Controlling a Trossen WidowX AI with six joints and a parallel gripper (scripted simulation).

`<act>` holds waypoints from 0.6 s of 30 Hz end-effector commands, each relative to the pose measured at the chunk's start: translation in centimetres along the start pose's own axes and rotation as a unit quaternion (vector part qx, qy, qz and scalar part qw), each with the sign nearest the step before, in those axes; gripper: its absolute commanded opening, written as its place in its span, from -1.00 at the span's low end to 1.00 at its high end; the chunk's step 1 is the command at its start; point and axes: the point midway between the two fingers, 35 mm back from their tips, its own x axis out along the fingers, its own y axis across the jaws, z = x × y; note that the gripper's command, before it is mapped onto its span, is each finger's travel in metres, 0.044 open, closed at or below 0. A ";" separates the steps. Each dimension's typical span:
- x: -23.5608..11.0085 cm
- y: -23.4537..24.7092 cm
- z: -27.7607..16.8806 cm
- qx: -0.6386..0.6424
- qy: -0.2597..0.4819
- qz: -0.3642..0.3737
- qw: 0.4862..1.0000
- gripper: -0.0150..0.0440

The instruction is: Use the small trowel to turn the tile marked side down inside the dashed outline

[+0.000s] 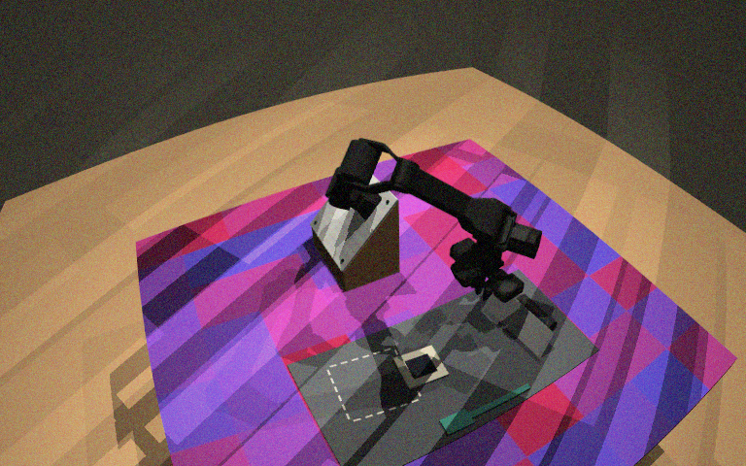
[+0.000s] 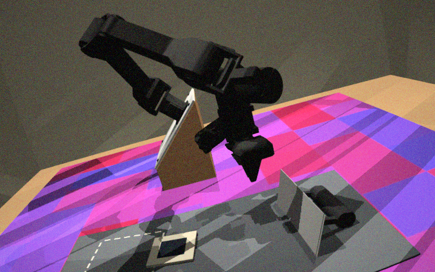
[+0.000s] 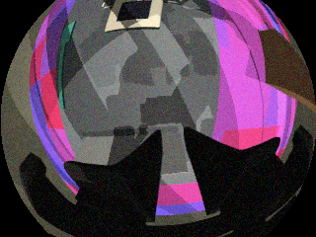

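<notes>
The tile (image 1: 422, 366) (image 2: 171, 247) (image 3: 134, 10), cream with a dark square facing up, lies flat, overlapping the right edge of the dashed outline (image 1: 356, 420) (image 2: 104, 240) and mostly outside it. What looks like the trowel, a thin grey blade (image 1: 523, 339) (image 2: 311, 219) with a thick black handle (image 1: 539, 312) (image 2: 325, 199), stands on the blade's edge on the grey mat (image 1: 567, 351) (image 2: 351, 258). My gripper (image 1: 486, 295) (image 2: 253, 179) (image 3: 172, 132) points down beside and above the blade. Its fingers are partly open with a gap and nothing between them.
A green long-handled flat tool (image 1: 452, 424) (image 3: 70, 31) lies near the mat's front edge, right of the tile. The arm's wedge-shaped base (image 1: 372, 253) (image 2: 187, 154) (image 3: 288, 64) stands behind the mat on a patterned pink and purple cloth (image 1: 220, 375) (image 2: 425, 198).
</notes>
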 end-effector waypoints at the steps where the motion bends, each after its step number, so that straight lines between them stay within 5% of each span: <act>1: -0.8 0.1 0.0 0.005 0.002 0.001 1.000 -0.15; 18: -0.9 0.7 -4.5 -0.257 0.005 0.004 0.966 -0.15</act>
